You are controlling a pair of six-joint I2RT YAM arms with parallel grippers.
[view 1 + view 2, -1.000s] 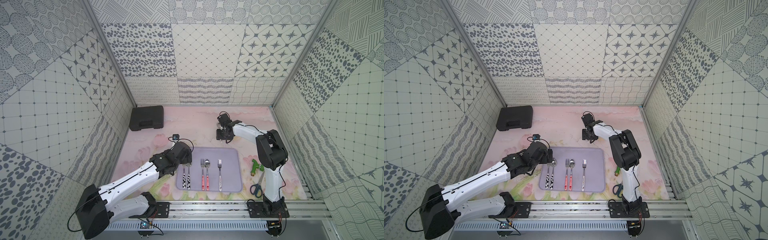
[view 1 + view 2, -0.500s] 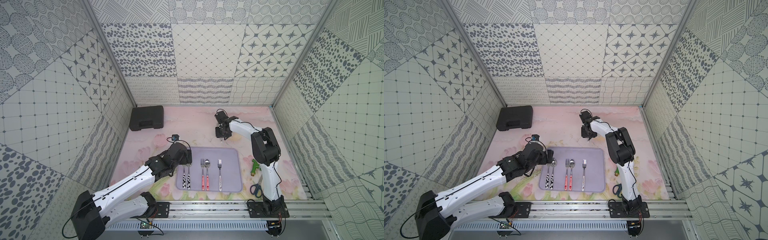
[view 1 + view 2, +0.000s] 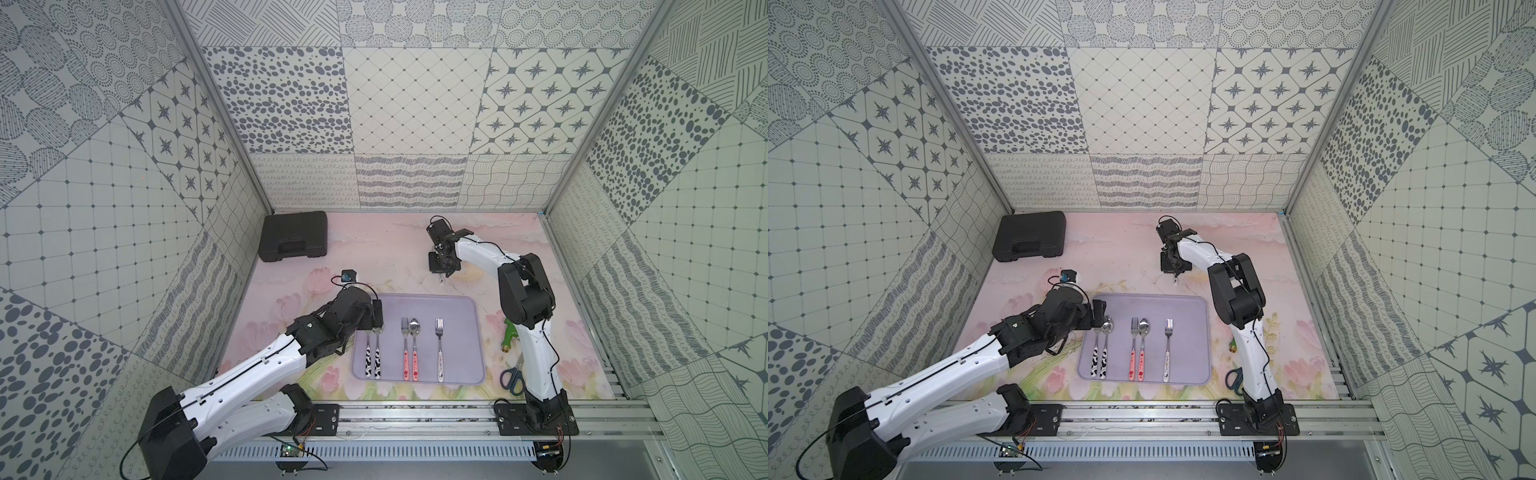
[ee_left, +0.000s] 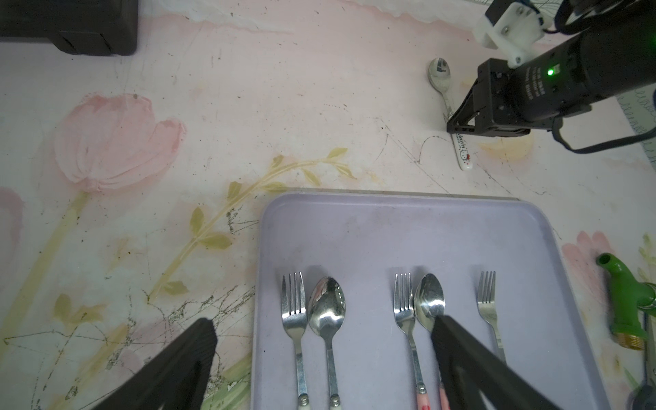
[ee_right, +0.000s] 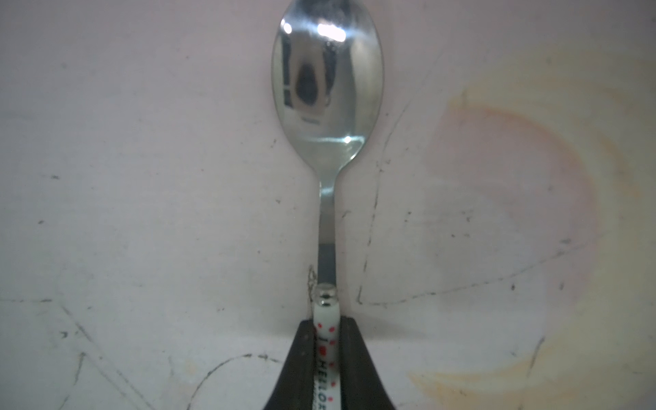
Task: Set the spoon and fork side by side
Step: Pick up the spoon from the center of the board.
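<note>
Nearest me, the scissors (image 3: 512, 378) and the green hose nozzle (image 3: 509, 334) lay on the bench off the tray's right side, just as they had a second before. The left pincer (image 4: 321, 324) hung spread wide over the far-left part of the lavender tray (image 3: 432, 307), holding nothing. Its arm had drawn back slightly toward the tray's left edge.

On the tray, nothing had shifted. The cow-patterned fork (image 3: 368, 353) and cow-patterned spoon (image 3: 377, 353) lay side by side at the left. The pink-handled fork (image 3: 405, 332) and pink-handled spoon (image 3: 414, 328) lay together in the middle. The lone white-handled fork (image 3: 439, 332) had no partner at the right. All handles pointed toward me.

The real change was past the tray's far edge. A second ago the right pincer (image 5: 326, 328) had stood partly spread there; now it had clamped on the white-handled spoon (image 5: 328, 88), gripping the dotted handle just behind the metal collar. The spoon was on the bare bench beyond the tray's far-right corner, with its bowl pointing away from the tray and its handle tip poking out behind the pincer. I could not tell whether it had left the surface. The right arm's elbow had swung a little leftward.

Farthest back, the black case (image 3: 293, 235) sat against the left wall, unmoved.
</note>
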